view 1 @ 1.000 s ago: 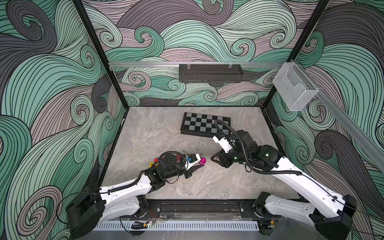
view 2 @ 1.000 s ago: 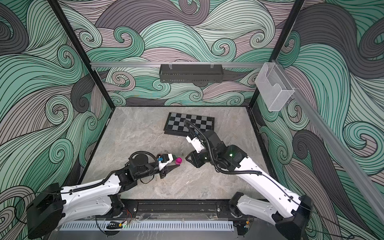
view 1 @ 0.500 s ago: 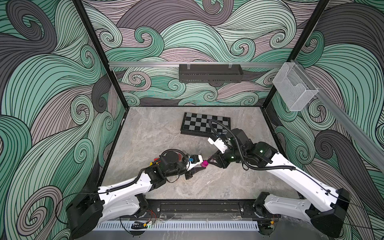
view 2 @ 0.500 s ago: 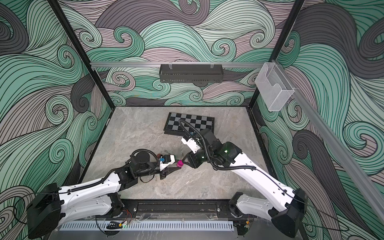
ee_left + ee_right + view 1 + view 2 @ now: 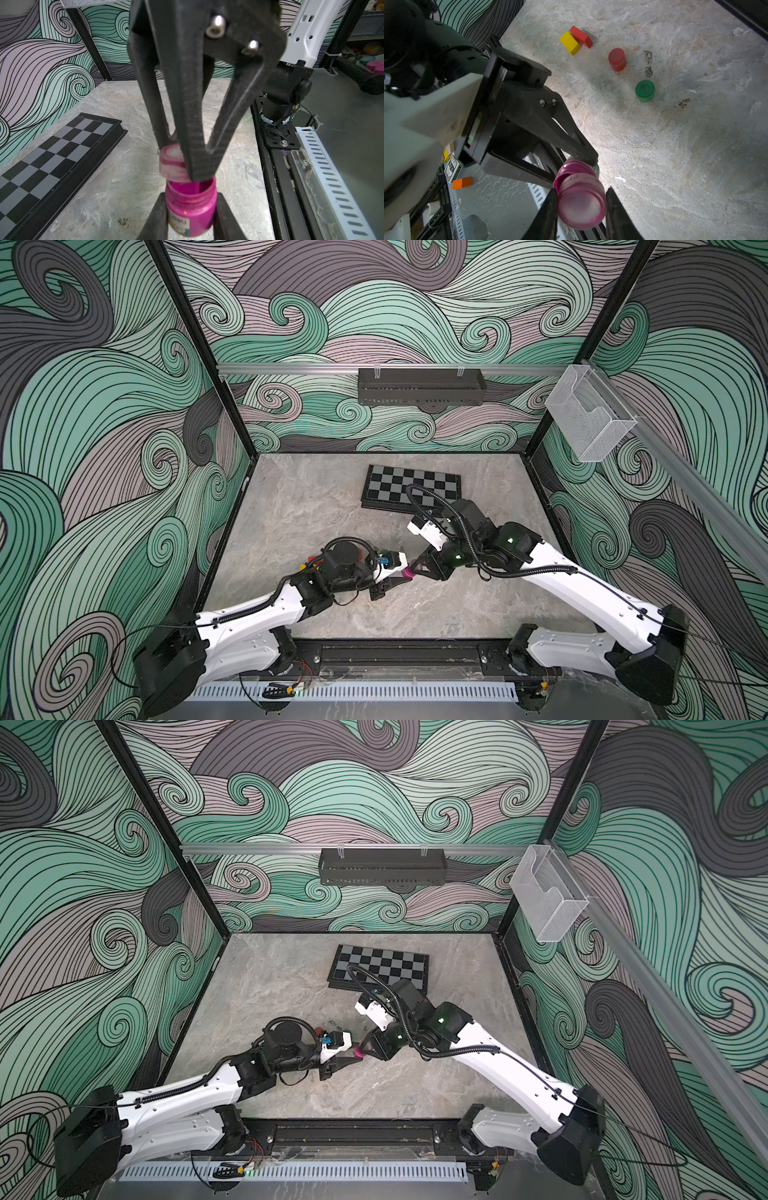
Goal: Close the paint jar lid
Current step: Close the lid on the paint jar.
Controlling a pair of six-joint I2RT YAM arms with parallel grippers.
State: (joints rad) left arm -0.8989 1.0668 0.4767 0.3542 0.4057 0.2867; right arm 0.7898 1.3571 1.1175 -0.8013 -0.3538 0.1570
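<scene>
Paint jar (image 5: 409,573), magenta, mouth uncovered; near table (image 5: 316,506) centre, slightly toward 6 o'clock. Clamped round the body by left gripper (image 5: 190,218), closed on it from 8 o'clock. Lid (image 5: 172,164) pinched in right gripper (image 5: 581,209), a second ago well apart at 3 o'clock, now at the jar's rim, tilted, off-centre. Capping judged imminent; squaring-up needed first. Chessboard (image 5: 411,493) at 12 o'clock.

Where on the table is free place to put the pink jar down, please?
Bare marble lies between the chessboard and the left wall, and in front, before the black rail. Crowded: near the left arm, where red jar, green jar and blocks stand.
</scene>
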